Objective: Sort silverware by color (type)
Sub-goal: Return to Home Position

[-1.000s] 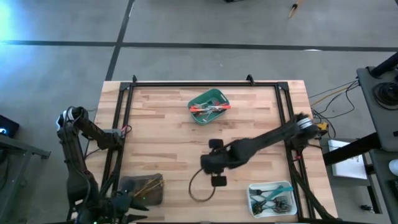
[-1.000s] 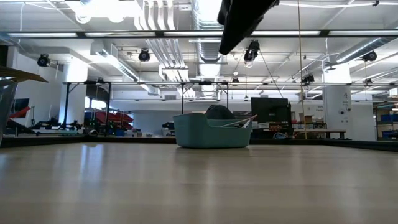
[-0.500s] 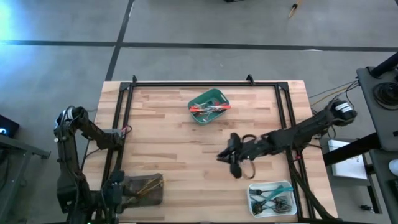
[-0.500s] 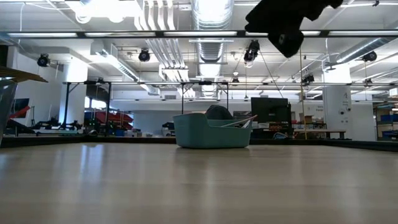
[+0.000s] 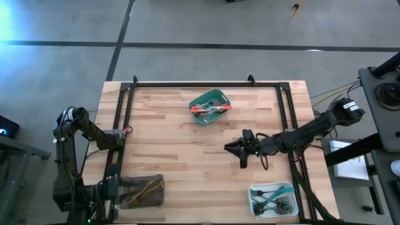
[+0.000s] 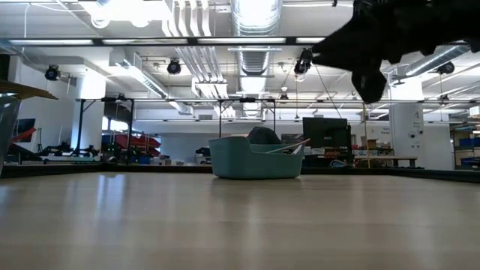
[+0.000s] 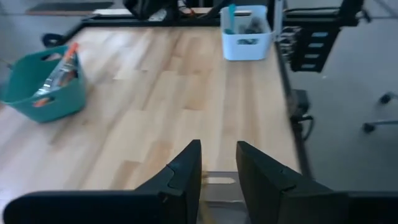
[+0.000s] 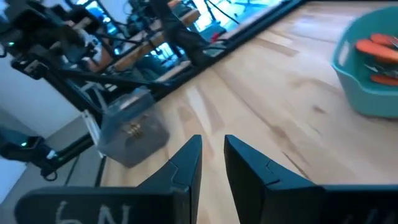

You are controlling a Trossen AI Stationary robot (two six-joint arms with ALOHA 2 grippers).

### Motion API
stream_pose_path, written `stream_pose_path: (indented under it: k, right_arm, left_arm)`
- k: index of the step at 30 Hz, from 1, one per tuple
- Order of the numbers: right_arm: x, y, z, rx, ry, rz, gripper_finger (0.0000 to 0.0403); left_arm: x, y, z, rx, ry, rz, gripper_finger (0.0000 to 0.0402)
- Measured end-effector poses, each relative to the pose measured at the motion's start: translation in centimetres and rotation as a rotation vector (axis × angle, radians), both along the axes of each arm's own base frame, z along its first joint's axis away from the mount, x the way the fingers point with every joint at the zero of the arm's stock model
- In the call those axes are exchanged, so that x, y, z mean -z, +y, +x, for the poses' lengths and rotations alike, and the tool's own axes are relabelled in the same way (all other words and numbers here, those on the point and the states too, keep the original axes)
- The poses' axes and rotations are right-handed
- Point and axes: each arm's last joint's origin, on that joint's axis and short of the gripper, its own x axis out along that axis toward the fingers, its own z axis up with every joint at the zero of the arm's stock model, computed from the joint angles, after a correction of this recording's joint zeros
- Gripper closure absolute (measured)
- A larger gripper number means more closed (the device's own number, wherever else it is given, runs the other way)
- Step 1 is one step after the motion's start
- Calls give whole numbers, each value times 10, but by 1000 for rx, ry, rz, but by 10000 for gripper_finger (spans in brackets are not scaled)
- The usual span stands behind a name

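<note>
Silverware (image 5: 210, 109) sorted on table (image 5: 162, 137): red-orange in green tray (image 5: 199, 100), teal in white tray (image 5: 253, 190), gold in grey tray (image 5: 130, 185). Right gripper (image 5: 242, 152), slightly parted, empty, has drawn back rightward. Left gripper (image 7: 217, 149) slightly parted, empty, by grey tray.

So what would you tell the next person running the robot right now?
Left claw: still moving, in the air over the table's near-left corner by the grey tray, slightly open, empty.
Right claw: in the air over the middle-right of the table, slightly open, empty.
Silverware: red-orange handles in the green tray, teal handles in the white tray, gold ones in the grey tray.
Done: nothing loose on the table; sorting looks finished.
Left: probably just folding the arms home.
</note>
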Motion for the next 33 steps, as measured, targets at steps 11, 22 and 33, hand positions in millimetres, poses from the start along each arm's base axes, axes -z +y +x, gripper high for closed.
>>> stream_pose_path:
  k: [11,22,33]
  right_arm:
    - [46,-5,-5,168,75,90,342]
    - [83,-13,10,212,-118,203,342]
    - [78,-31,0,164,-155,185,342]
  left_arm:
    - [0,19,-4,-45,9,133,317]
    - [-1,44,-10,-51,4,107,317]
    - [-8,80,-16,-31,-23,84,317]
